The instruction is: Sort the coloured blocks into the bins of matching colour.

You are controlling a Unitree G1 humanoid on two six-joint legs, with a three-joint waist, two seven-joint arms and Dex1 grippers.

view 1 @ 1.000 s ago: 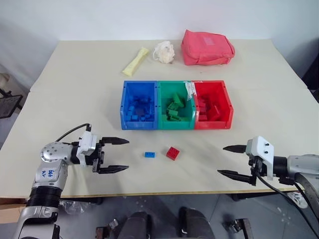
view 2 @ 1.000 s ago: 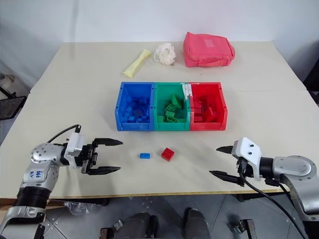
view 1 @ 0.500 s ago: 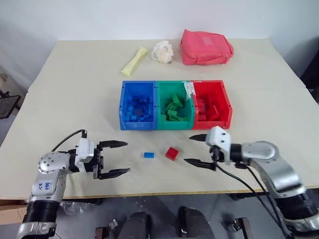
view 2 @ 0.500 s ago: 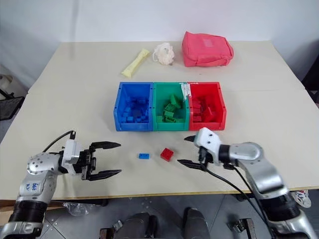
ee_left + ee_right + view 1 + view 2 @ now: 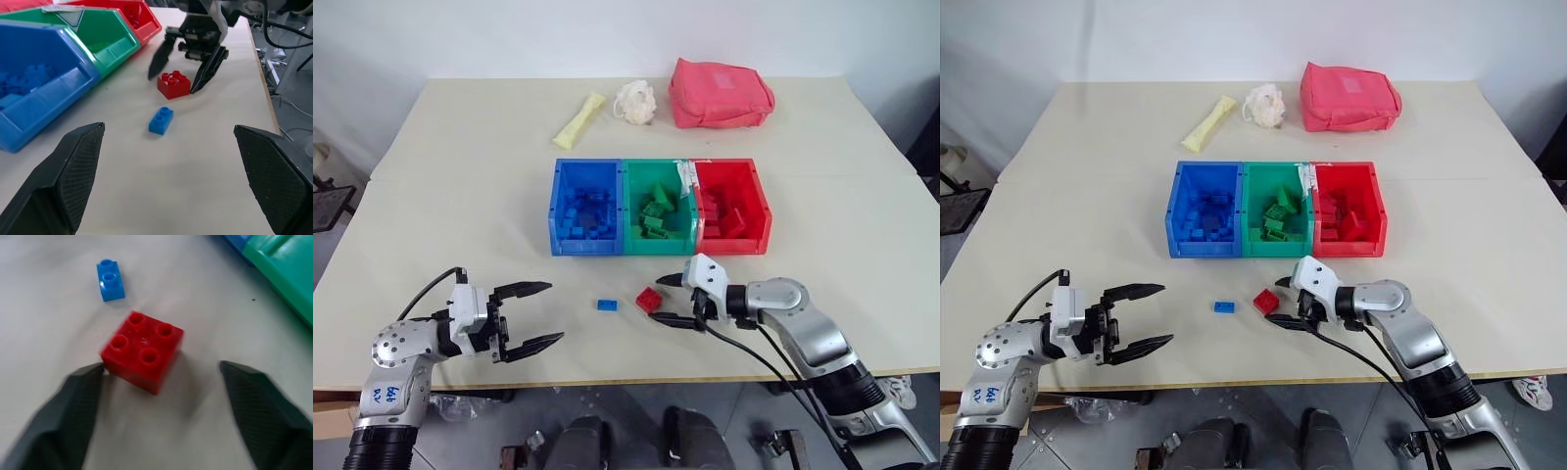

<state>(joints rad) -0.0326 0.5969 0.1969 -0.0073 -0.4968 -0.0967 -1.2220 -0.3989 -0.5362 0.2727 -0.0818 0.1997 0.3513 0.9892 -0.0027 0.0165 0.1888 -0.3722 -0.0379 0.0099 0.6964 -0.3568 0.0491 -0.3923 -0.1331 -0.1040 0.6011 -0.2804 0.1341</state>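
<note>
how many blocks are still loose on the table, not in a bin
2. The red block lies in front of the green bin, between the right gripper's open fingers. The smaller blue block lies just to its left, in front of the blue bin. None seems hidden.

Two blocks (image 5: pixel 628 302) lie on the table (image 5: pixel 460 176) before the bins (image 5: pixel 661 208), a bag (image 5: pixel 719 94) behind.

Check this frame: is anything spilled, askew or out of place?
Two bricks lie loose on the table in front of the bins: a red block and a small blue block. Nothing looks spilled or damaged.
</note>
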